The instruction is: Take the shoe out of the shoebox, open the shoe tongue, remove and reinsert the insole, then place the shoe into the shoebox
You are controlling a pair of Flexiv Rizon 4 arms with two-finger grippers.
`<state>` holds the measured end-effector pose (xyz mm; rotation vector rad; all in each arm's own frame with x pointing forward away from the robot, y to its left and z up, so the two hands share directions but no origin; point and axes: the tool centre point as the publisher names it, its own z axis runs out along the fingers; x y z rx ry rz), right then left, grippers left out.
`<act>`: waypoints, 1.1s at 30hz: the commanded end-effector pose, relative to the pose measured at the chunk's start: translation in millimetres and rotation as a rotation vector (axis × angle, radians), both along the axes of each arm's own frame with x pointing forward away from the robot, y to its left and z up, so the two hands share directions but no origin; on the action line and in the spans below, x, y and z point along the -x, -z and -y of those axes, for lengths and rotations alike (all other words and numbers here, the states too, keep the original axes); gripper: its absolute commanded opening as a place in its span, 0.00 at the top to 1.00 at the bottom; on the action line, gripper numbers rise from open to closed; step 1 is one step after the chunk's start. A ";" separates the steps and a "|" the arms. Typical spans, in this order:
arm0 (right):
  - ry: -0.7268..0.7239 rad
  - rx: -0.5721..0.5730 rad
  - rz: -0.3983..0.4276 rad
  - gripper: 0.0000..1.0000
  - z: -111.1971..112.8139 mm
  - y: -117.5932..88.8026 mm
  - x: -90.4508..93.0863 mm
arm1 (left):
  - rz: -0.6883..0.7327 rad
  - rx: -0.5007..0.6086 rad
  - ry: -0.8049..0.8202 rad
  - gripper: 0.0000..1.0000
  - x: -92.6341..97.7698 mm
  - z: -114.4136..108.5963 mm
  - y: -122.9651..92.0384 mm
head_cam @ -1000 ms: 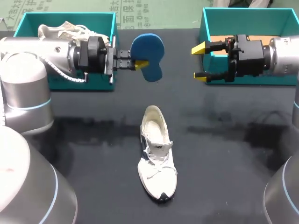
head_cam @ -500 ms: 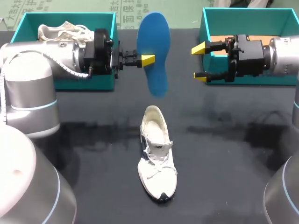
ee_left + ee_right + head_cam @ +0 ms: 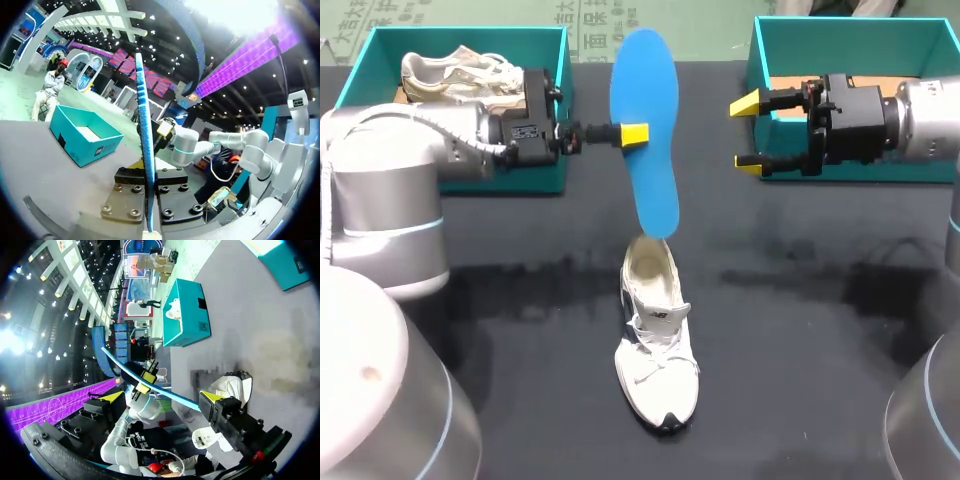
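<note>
The blue insole [image 3: 645,130] hangs above the table, its long side facing the head camera. My left gripper [image 3: 633,133] is shut on its edge near the middle. The insole's lower tip reaches the heel opening of the white shoe [image 3: 655,340], which lies on the black table; whether they touch I cannot tell. In the left wrist view the insole [image 3: 145,125] stands edge-on between the fingers of the left gripper [image 3: 148,172]. My right gripper [image 3: 748,133] is open and empty, to the right of the insole. In the right wrist view the insole [image 3: 165,390] crosses ahead of the right gripper [image 3: 161,396], with the shoe [image 3: 232,387] beyond.
A teal shoebox [image 3: 380,45] at the back left holds a second white shoe [image 3: 450,70]. Another teal shoebox [image 3: 790,30] stands at the back right behind my right arm. Both boxes also show in the wrist views [image 3: 85,142] [image 3: 187,315].
My left gripper has turned the insole from a tilt that made it look short to full length upright, and its lower tip has swung down to the shoe's heel. The right arm and the shoe have not moved.
</note>
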<state>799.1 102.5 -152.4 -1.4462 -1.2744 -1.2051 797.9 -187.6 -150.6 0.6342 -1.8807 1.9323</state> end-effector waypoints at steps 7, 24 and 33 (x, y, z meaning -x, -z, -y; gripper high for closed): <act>0.000 0.003 -0.001 0.00 -1.0 0.5 0.2 | -0.551 -0.003 0.035 1.00 2.0 -4.2 -5.6; 0.000 0.003 -0.001 0.00 -1.0 0.5 0.2 | -0.862 0.046 -0.037 1.00 7.3 -1.2 24.2; 0.000 0.003 -0.001 0.00 -1.0 0.5 0.2 | -0.952 0.023 -0.031 1.00 9.8 3.0 34.9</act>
